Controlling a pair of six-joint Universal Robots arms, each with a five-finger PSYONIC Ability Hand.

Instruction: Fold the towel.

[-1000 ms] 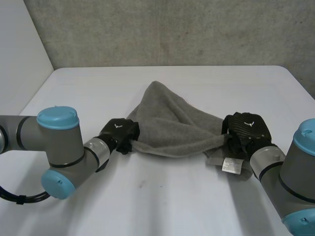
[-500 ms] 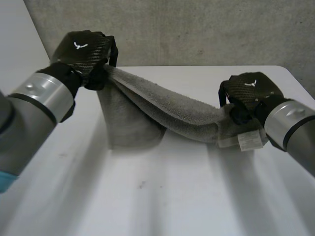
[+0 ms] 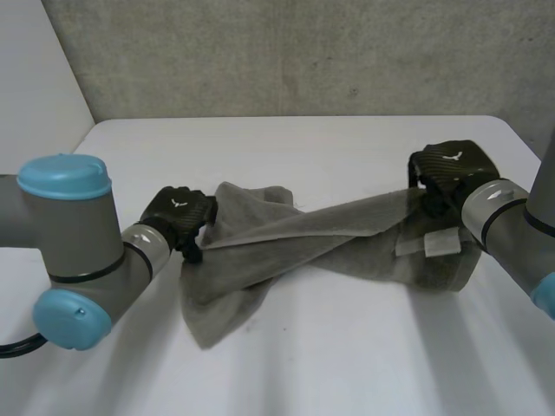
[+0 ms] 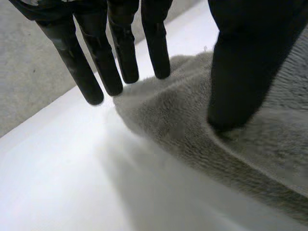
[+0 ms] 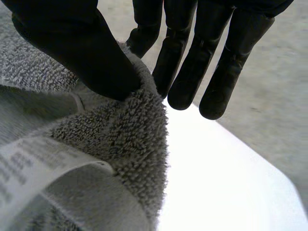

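The grey towel [image 3: 295, 247] lies twisted across the white table [image 3: 303, 364], stretched between both hands, with a white label [image 3: 431, 243] near its right end. My left hand [image 3: 176, 212] is at the towel's left end. In the left wrist view its fingers [image 4: 101, 53] are straight and spread above the cloth's edge, and its thumb [image 4: 240, 72] rests on the towel [image 4: 192, 134] without pinching it. My right hand [image 3: 451, 169] holds the right end. In the right wrist view its thumb [image 5: 82, 43] pinches a towel corner [image 5: 120, 130] against the fingers [image 5: 192, 62], just above the label [image 5: 29, 168].
A grey wall [image 3: 303, 52] stands behind the table's far edge. The table's left edge runs close behind my left arm [image 3: 78, 251]. Bare tabletop lies in front of the towel and behind it.
My left hand has come down from high at the back left towards the table and straightened its fingers. The towel has dropped and now lies twisted. My right hand has shifted slightly right.
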